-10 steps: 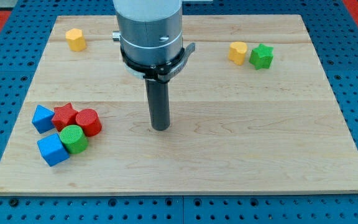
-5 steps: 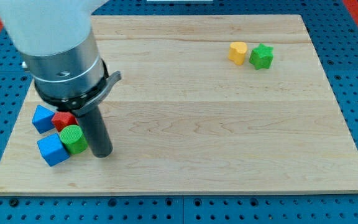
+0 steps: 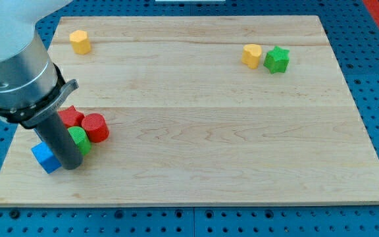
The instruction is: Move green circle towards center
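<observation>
The green circle (image 3: 81,139) lies near the board's lower left, half hidden behind my rod. My tip (image 3: 71,165) is down on the board just below and left of the green circle, touching or nearly touching it. A red circle (image 3: 95,127) sits against the green circle's upper right. A red star (image 3: 71,116) is just above it. A blue cube (image 3: 45,158) is left of my tip, partly hidden by the rod. The other blue block is hidden behind the arm.
A yellow block (image 3: 79,41) lies at the view's top left. A yellow heart-like block (image 3: 252,55) and a green star (image 3: 277,59) sit together at the top right. The board's left edge (image 3: 18,141) is close to the cluster.
My tip has swung from the board's middle to the lower left, now sitting left of the green circle instead of right of it. The blue cube has shifted slightly to the left.
</observation>
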